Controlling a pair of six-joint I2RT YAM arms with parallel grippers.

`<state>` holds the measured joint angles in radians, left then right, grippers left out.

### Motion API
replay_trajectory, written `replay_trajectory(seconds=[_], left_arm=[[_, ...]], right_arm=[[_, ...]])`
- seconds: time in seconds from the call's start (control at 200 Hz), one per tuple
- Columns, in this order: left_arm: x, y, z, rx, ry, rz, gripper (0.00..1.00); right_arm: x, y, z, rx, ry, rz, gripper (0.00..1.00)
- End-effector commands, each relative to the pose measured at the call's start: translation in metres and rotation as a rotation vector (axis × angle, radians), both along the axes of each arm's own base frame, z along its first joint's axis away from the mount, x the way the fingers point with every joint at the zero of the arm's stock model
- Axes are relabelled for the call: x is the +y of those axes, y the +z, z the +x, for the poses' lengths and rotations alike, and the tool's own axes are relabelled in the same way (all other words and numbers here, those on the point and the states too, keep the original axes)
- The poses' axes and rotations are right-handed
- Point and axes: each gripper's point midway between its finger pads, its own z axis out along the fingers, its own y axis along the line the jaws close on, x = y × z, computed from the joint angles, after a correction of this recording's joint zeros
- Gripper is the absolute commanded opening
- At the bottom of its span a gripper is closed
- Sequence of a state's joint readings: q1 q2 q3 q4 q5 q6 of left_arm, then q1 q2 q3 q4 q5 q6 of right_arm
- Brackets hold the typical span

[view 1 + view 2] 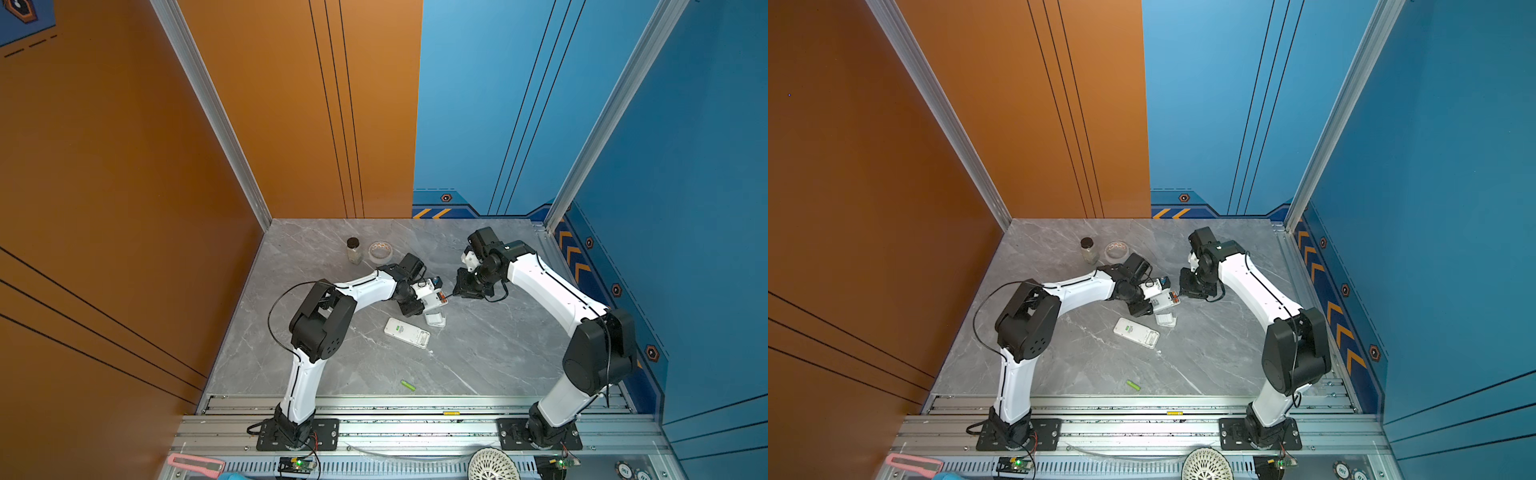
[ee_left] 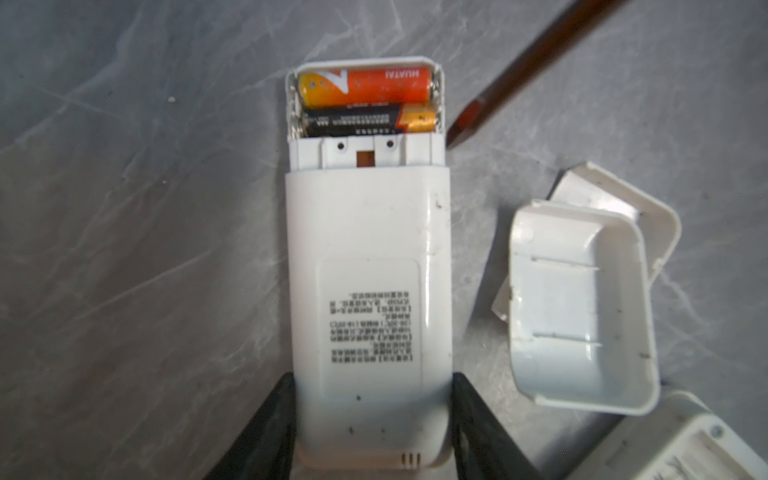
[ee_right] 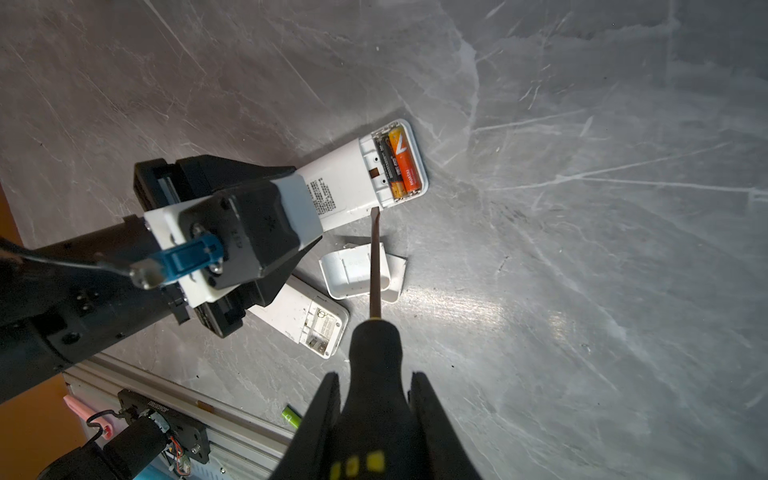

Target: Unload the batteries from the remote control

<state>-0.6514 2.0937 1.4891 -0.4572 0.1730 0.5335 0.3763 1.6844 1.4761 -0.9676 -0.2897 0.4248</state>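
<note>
L fingers (image 2: 266, 432): pressed against both long sides of the remote control (image 2: 368, 257) at its butt end, so it is pinched, back side up.
R fingers (image 3: 322, 419): clamped on the black, yellow-marked handle of the screwdriver (image 3: 374, 349).
Remote control: seen near the centre of the worktop (image 1: 498, 353) in both top views. Cover is off, and the compartment end is pointed to abt 3 o'clock.
Batteries in remote: orange-red battery (image 2: 365, 85) and black-and-orange battery (image 2: 353, 120) are seated side by side in the compartment.
Loose battery: green battery (image 1: 408, 385) is laid on the worktop at 6 o'clock, near the front rail, well apart from the remote control.
Screwdriver tip: brought in from 3 o'clock, w/ the flat blade set at the compartment's side edge. Contact can't be told.
Battery covers (image 2: 582, 307): two, white, overlapped, just beside the remote control at its 6 o'clock.
Second remote (image 1: 406, 332): laid flat at 7 o'clock of the held one, compartment uncovered.
Jar (image 1: 353, 250), tape roll (image 1: 380, 251): set side by side at 11 o'clock.
</note>
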Motion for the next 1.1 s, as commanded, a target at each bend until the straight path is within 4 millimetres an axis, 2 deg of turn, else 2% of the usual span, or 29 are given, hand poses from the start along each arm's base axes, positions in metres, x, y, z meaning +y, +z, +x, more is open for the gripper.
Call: replay_trajectory(seconds=[0.0,0.47,0.791,1.096], left_arm=[[0.004,-0.013,-0.013,0.008,-0.031,0.049,0.36],[0.003,-0.013,-0.014,-0.016,-0.047,0.069,0.35],[0.002,-0.011,-0.012,-0.020,-0.047,0.067,0.35],[0.002,-0.012,-0.012,-0.020,-0.049,0.069,0.35]], right_arm=[[-0.007,0.002,-0.007,0.003,0.063,-0.095,0.00],[-0.005,-0.007,-0.007,0.011,0.146,-0.201,0.00],[-0.002,-0.002,0.002,-0.014,0.145,-0.203,0.00],[0.001,-0.011,0.001,0.014,0.151,-0.198,0.00]])
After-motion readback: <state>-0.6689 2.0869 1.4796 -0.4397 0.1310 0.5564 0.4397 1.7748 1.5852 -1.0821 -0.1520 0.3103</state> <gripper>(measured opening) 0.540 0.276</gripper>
